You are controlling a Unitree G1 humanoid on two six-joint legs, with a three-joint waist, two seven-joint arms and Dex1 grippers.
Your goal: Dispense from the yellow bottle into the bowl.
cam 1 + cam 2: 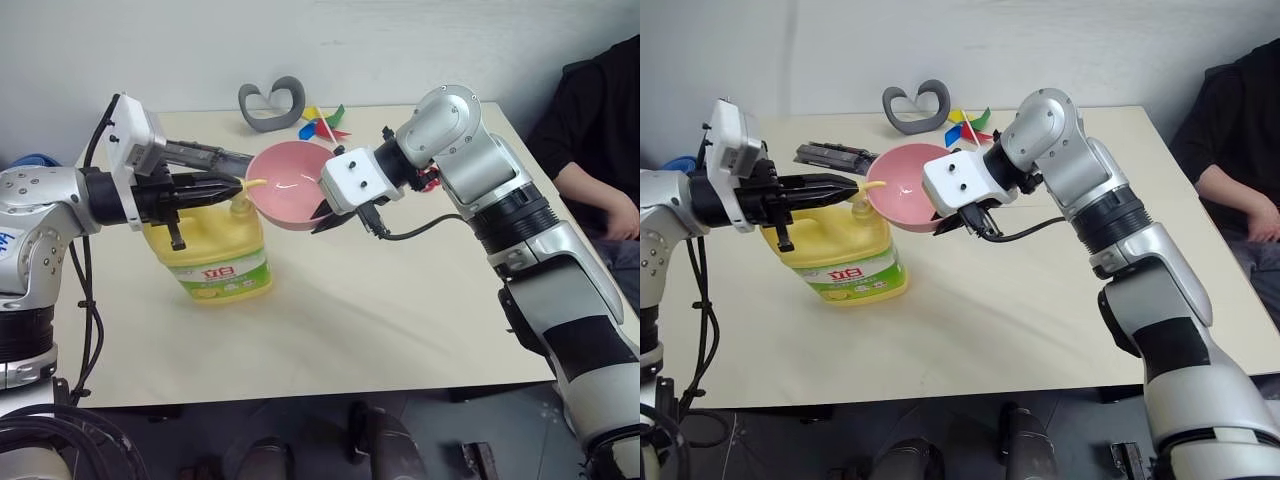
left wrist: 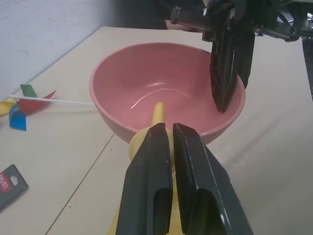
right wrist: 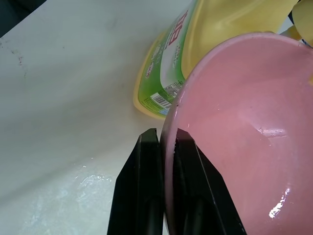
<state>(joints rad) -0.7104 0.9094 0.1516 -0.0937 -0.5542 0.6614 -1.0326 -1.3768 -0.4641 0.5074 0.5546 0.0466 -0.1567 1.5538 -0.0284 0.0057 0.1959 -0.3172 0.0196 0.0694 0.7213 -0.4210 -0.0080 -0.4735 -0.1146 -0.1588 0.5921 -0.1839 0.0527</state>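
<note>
The yellow bottle (image 1: 215, 250) stands on the table (image 1: 380, 310) at the left, its pump spout (image 2: 157, 111) reaching over the rim of the pink bowl (image 1: 285, 185). My left gripper (image 1: 235, 187) is shut and lies level on top of the pump head, fingers (image 2: 195, 176) pointing at the bowl. My right gripper (image 1: 325, 215) is shut on the bowl's near rim (image 3: 171, 127), one finger inside and one outside. It holds the bowl lifted and tilted against the bottle (image 3: 195, 44). A wet sheen shows inside the bowl (image 2: 161, 83).
A grey curved object (image 1: 272, 105) and a colourful pinwheel (image 1: 322, 124) lie at the table's back. A black package (image 1: 835, 155) sits behind the bottle. A person in black (image 1: 600, 150) sits at the right edge.
</note>
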